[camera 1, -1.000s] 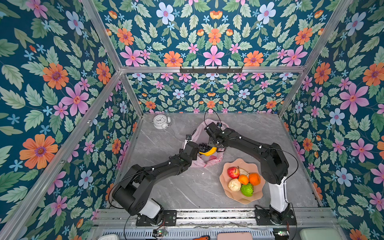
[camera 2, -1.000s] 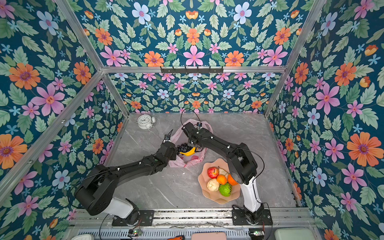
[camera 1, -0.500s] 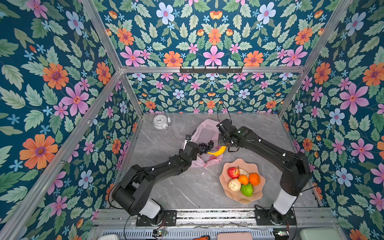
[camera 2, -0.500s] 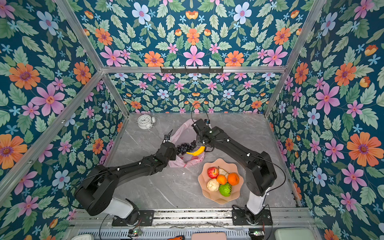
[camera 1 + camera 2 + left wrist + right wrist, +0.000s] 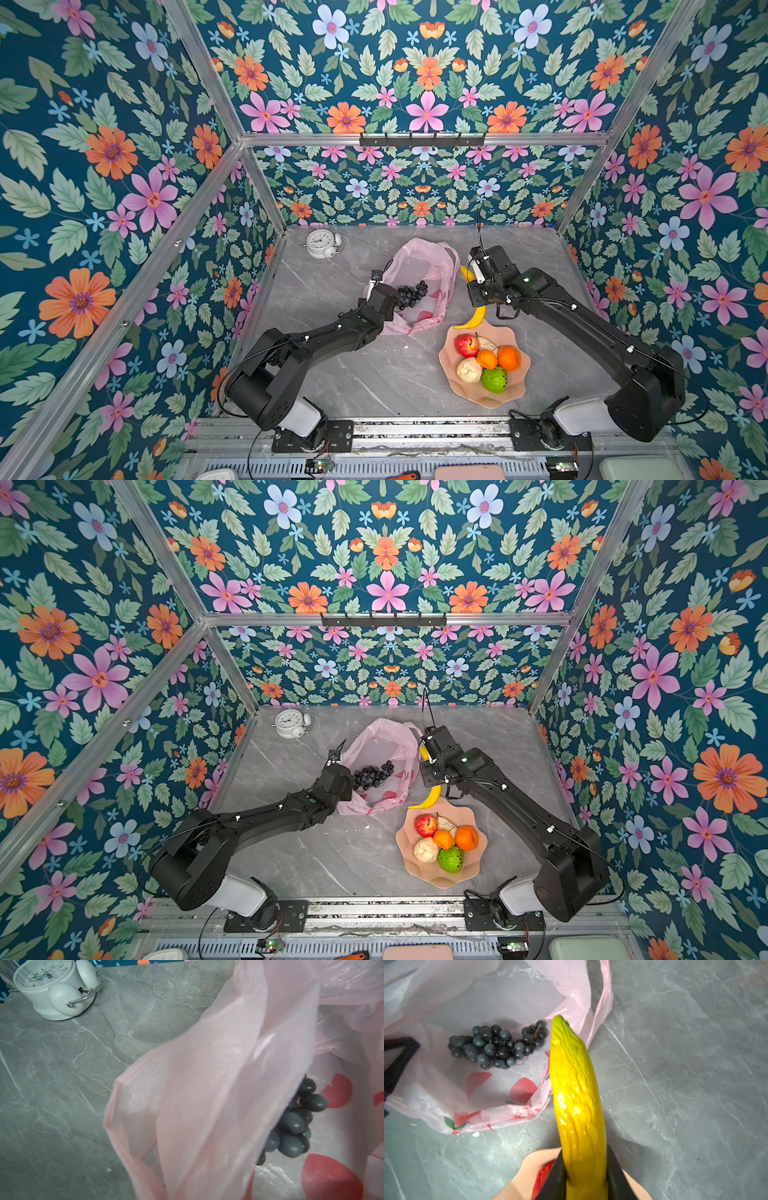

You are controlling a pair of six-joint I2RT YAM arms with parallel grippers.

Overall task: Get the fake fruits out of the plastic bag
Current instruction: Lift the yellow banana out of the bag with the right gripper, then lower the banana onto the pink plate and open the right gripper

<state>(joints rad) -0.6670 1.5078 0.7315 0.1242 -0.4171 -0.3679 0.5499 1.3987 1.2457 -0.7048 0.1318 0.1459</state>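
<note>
Pinching the banana (image 5: 577, 1095) between the two black fingers (image 5: 616, 1174) of my right gripper (image 5: 584, 1182), I hold it around its middle. Its green tip is just beside the right edge of the bag (image 5: 500, 1001). In both top views the banana is outside the bag, between the bag and the bowl (image 5: 482, 400), and its near end is over the far rim of the bowl.

My left gripper (image 5: 383, 296) is at the left edge of the bag. My wrist camera does not show its fingers, but they are pressed together on the thin pink plastic and hold this edge up. The grapes (image 5: 496, 1047) lie on the bottom of the open bag, near my left gripper.

The bowl holds the apple (image 5: 466, 345), the oranges (image 5: 508, 358), the green fruit (image 5: 494, 379) and the cream pieces (image 5: 468, 369). The clock (image 5: 322, 244) stands in the far left corner of the table (image 5: 374, 374), well apart from the bag.
</note>
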